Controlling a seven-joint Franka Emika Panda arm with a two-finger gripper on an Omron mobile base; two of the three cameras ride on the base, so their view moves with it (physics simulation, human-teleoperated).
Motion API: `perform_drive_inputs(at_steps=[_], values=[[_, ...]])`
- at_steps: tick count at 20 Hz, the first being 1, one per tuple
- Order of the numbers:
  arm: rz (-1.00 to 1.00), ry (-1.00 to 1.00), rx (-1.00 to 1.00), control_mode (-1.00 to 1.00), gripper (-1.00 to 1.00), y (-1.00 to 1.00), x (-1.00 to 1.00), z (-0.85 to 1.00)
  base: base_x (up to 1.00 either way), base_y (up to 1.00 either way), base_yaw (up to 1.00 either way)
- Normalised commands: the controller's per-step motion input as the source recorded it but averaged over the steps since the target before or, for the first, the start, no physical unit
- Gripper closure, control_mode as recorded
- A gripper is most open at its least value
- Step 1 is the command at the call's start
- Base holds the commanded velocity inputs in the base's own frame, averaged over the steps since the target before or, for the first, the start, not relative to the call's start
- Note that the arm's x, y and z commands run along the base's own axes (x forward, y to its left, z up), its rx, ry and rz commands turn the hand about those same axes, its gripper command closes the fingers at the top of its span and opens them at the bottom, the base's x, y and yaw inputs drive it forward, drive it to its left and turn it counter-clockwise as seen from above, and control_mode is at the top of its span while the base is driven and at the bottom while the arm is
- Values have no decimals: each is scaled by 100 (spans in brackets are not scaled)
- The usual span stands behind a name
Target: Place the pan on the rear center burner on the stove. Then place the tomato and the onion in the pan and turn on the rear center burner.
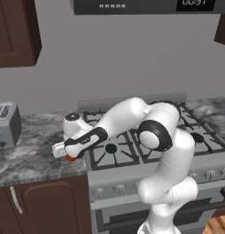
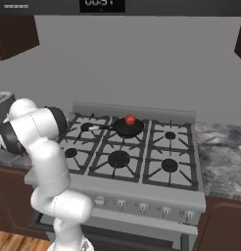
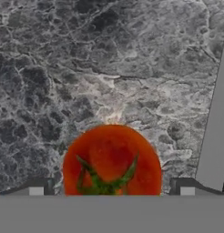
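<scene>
- On the far left of the left base view, a silver toaster stands on the marbled counter, well apart from the work.
- Just left of the stove, the gripper hangs low over the counter, and a little of the tomato shows beneath it.
- In the hand view the tomato lies on the counter between the 2 finger tips, one on each side, with a gap on both sides. The jaws stand wide apart and do not touch it.
- In the right base view the pan already sits on the rear center burner, its handle pointing left.
- Inside the pan rests 1 red ball, the onion, I think, though it is too small to be sure.
- My judgement: the step in hand is picking up the tomato, so 2 of the placements look done.
- The next move calls for lowering a little more, so the fingers reach the widest part of the tomato, then closing gently. It is round and may roll away if only 1 finger meets it first.
- After that come the carry to the pan and the burner knob, which is not yet turned, as far as I can tell.
</scene>
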Motion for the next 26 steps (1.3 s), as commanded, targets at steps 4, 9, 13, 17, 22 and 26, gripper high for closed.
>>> perform_drive_inputs(at_steps=[4,9,13,17,22,26], values=[[0,4,-8,-100,100,23,8,-28,0,0,0],[0,1,-5,-100,100,9,6,3,0,0,0],[0,0,0,-100,100,-1,0,51,0,0,0],[0,-1,0,-100,100,-40,0,49,0,0,0],[-3,0,0,-100,100,-73,0,44,0,0,0],[-6,0,0,-100,100,-82,9,43,0,0,0]])
